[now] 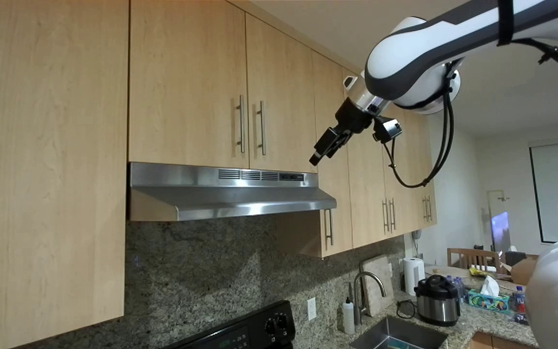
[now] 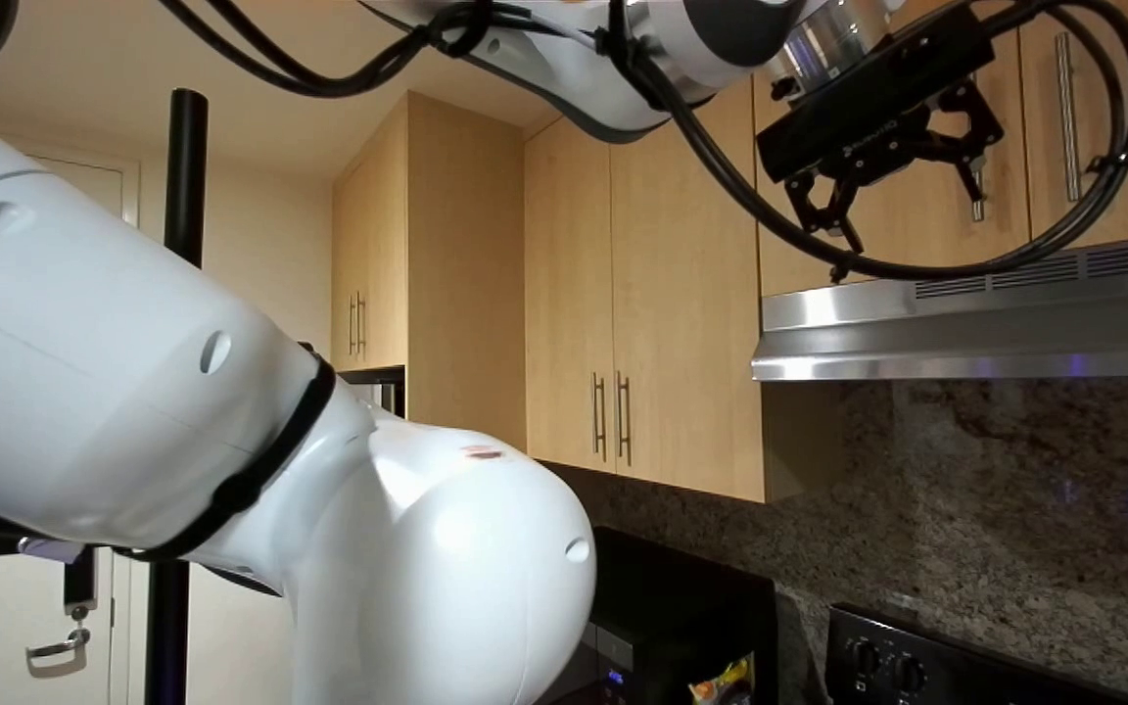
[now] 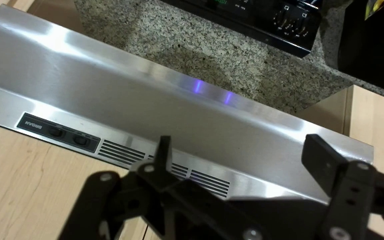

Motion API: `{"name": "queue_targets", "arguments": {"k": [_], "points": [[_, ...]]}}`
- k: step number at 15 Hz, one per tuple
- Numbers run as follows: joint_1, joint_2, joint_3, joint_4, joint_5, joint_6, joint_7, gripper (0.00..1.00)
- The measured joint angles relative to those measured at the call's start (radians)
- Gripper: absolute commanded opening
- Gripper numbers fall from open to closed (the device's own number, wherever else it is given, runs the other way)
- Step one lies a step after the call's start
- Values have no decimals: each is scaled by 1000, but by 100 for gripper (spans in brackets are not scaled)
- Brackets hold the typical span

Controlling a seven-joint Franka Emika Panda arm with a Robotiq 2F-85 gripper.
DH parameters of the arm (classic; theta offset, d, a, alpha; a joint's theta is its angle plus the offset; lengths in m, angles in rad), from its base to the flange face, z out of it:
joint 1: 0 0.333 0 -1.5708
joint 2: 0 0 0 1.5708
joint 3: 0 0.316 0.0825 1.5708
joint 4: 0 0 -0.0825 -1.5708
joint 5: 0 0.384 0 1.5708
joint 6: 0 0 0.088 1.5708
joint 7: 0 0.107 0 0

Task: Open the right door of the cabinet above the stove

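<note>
The right door point(image 1: 281, 72) of the cabinet point(image 1: 187, 87) is light maple and shut flush beside its twin. Its vertical metal bar handle point(image 1: 262, 127) is near its lower left edge; the handle also shows in an exterior view point(image 2: 1067, 117). In the wrist view, which stands upside down, part of the right door point(image 3: 28, 166) fills the lower left, its handle out of view. My gripper point(image 1: 321, 154) hangs in front of the cabinet, apart from both handles. It is open and empty, its two fingers spread in the wrist view point(image 3: 238, 138). The stove's black panel point(image 1: 259, 327) is far below.
A stainless range hood point(image 1: 225, 194) juts out below the cabinet, under the gripper. Longer maple cabinets point(image 1: 366, 184) stand on both sides. Black cables point(image 2: 740, 186) loop from the wrist. A sink point(image 1: 400, 334) and a cooker point(image 1: 438, 300) are on the counter below.
</note>
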Motion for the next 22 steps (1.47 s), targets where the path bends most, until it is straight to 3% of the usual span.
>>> {"name": "queue_targets", "arguments": {"k": [3, 8, 12, 17, 22], "points": [[-1, 8, 3, 2, -17, 53, 20, 100], [-13, 73, 44, 14, -91, 274, 84, 100], [-92, 165, 106, 70, -134, 429, 151, 100], [-214, 282, 201, 192, -135, 494, 253, 100], [-197, 357, 227, 266, -135, 493, 265, 100]]}}
